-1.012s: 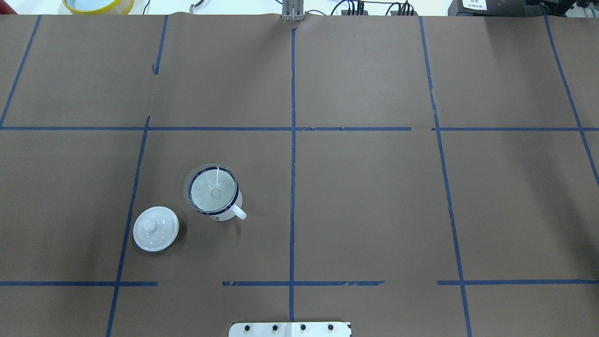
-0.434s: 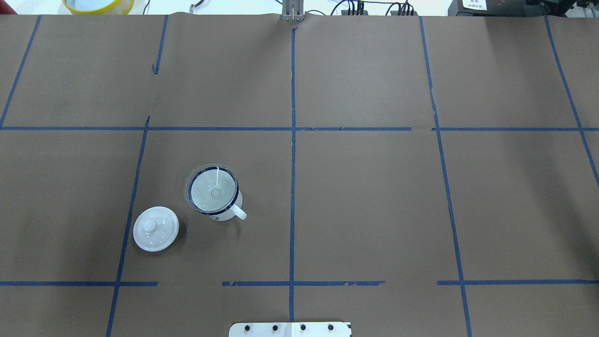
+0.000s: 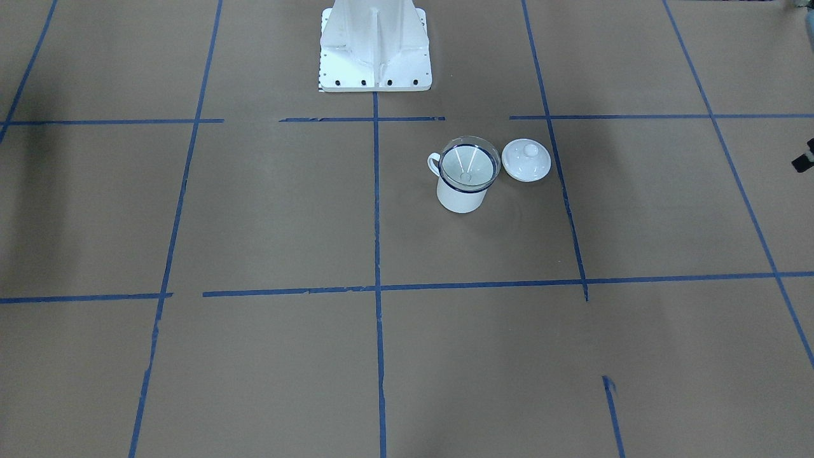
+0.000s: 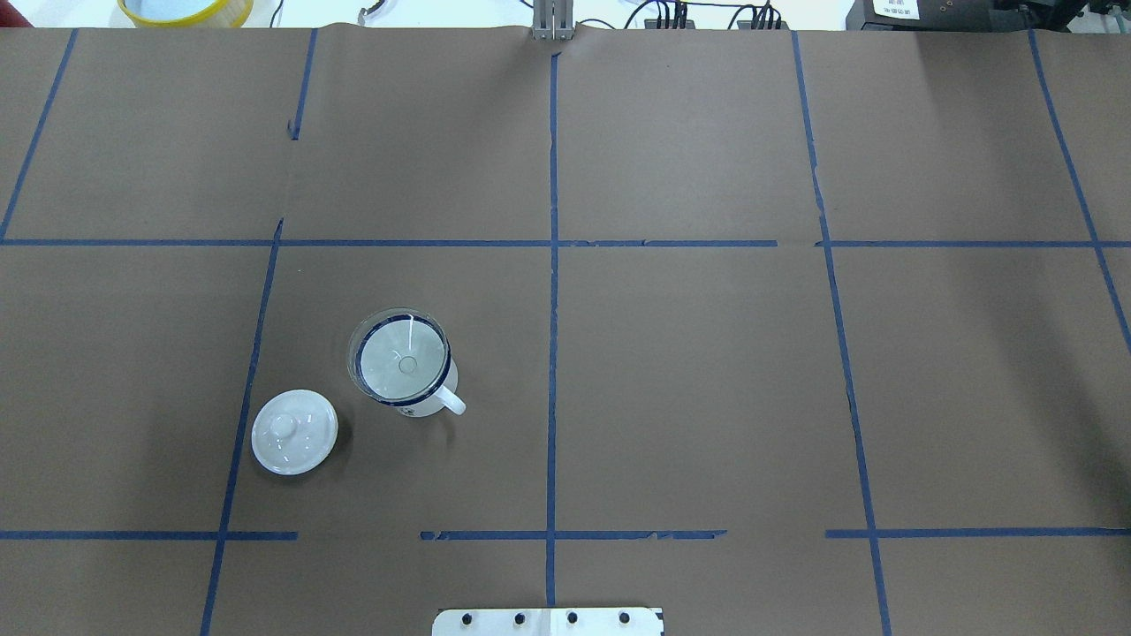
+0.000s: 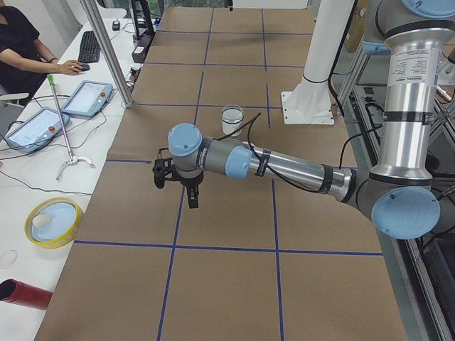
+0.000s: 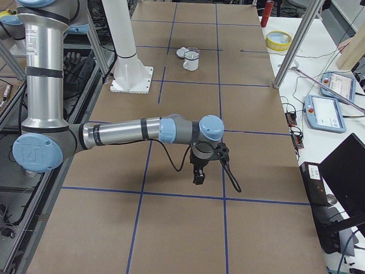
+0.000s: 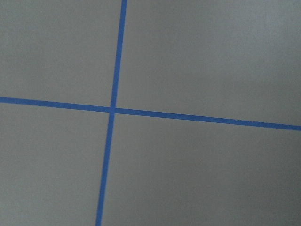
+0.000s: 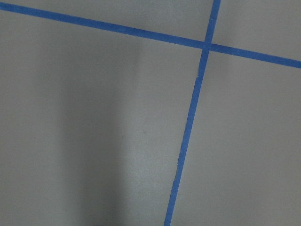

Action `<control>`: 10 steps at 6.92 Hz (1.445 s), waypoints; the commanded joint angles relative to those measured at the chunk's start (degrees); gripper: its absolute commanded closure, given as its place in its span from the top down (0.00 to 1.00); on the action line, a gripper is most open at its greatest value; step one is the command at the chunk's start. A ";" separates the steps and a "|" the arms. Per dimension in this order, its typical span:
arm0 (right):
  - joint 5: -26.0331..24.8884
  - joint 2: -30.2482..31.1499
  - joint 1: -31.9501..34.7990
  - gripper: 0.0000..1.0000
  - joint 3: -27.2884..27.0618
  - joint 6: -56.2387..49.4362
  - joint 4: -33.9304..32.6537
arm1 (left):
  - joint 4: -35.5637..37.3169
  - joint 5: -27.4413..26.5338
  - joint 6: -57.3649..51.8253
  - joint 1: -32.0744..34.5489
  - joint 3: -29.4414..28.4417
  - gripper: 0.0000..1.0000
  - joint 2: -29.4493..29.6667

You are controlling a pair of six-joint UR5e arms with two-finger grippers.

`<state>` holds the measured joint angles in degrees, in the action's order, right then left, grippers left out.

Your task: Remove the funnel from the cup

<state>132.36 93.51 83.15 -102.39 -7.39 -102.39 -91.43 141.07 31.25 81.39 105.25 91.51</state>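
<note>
The funnel (image 4: 399,358) sits in the cup (image 4: 426,405) with its wide mouth up and its spout down, so its long axis stands upright. Its clear rim is a little wider than the dark blue rim of the cup and lies over it. The spout is hidden inside the cup. From above, only a small circle in the middle of the cone can be seen, and a thin bright streak on the cone wall.

The cup stands upright on the table (image 4: 707,397), in the robot's left half, to the left of the central tape line (image 4: 552,353) in the overhead view. Its handle (image 4: 452,405) points to the robot's right and a little toward the base. A white lid (image 4: 294,432) with a knob lies just beside the cup on the robot's left, not touching it.

The left gripper (image 5: 190,199) and the right gripper (image 6: 198,174) both hang over the table with fingers down, well apart from the cup. They show only in the side views — both are fully open. Both wrist views show only brown paper and crossing blue tape.
</note>
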 commanded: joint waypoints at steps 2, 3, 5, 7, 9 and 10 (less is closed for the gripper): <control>0.00 0.00 0.00 1.00 0.00 -0.08 0.00 | -1.04 -9.08 42.48 -17.78 5.40 1.00 12.05; 0.00 0.00 0.00 1.00 0.00 0.01 0.00 | -0.77 -10.01 50.49 -22.19 4.62 1.00 17.25; 0.00 0.00 0.00 1.00 0.00 0.01 0.00 | -0.60 -14.91 61.61 -29.76 5.22 1.00 22.11; 0.00 0.00 0.00 1.00 0.00 -0.08 0.00 | 8.83 -20.35 70.91 -36.97 5.31 1.00 29.56; 0.00 0.00 0.00 1.00 0.00 0.01 0.00 | 10.74 -24.59 72.19 -41.90 4.44 1.00 31.18; 0.00 0.00 0.00 1.00 0.00 -0.08 0.00 | 10.83 -27.57 75.15 -44.88 4.00 1.00 31.27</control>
<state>132.36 93.51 83.15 -102.39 -7.43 -102.39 -81.15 116.95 103.66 40.06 109.72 122.29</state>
